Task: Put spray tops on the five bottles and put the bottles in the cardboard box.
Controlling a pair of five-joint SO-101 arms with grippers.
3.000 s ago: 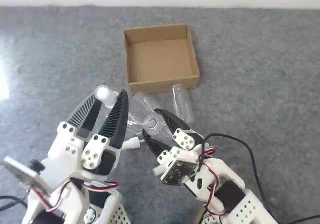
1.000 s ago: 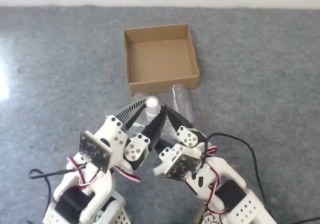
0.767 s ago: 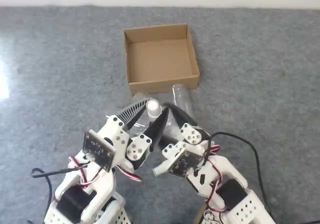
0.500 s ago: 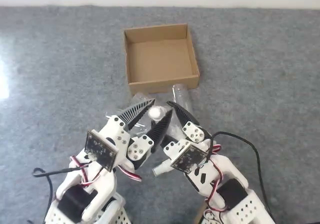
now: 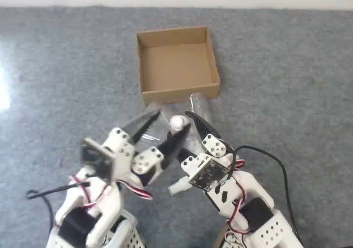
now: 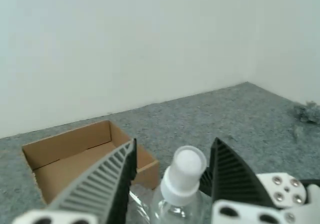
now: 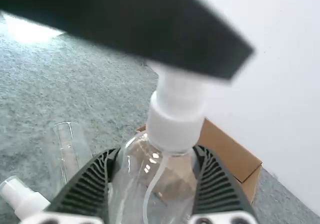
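Observation:
In the right wrist view my right gripper (image 7: 156, 156) is shut on the shoulders of a clear bottle (image 7: 150, 186), held upright above the table. A white spray top (image 7: 175, 114) sits on its neck. My left gripper (image 6: 174, 144) is open, one finger on each side of the spray top (image 6: 182, 171) with a gap to both. From above, the spray top (image 5: 177, 122) shows between the left gripper (image 5: 161, 129) and the right gripper (image 5: 185, 135). The cardboard box (image 5: 176, 60) stands behind them with nothing in it.
Clear bottles without tops lie on the grey carpet between the arms and the box, one of them (image 5: 199, 107) near the box's front right corner. A loose spray top (image 5: 177, 187) lies by the right gripper's wrist camera. The white wall rises behind the box (image 6: 70, 154).
The left gripper carried the spray top rightward onto the bottle in the right gripper. Its fingers have now spread apart, and the top stays on the neck.

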